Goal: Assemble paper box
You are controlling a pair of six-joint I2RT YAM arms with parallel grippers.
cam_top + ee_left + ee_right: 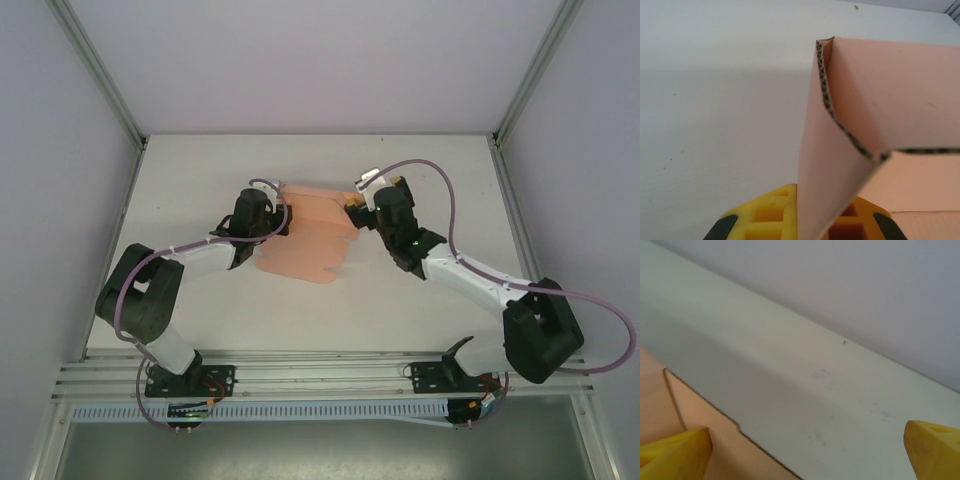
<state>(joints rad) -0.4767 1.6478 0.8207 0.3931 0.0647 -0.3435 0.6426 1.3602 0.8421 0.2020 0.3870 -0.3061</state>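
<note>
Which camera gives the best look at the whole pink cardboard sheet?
The top external view: nearly the whole outline of the paper box sheet is seen from above. The left wrist view gives a close-up of a raised flap pinched in the left claw; the right wrist view catches one cut corner.

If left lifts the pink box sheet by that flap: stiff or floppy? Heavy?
Probably stiff within each panel: the box edge shows corrugated fluting. Likely to hinge at creases, as the part in the left gripper stands folded up. Thin, so probably light; a push likely slides it on the table.
</note>
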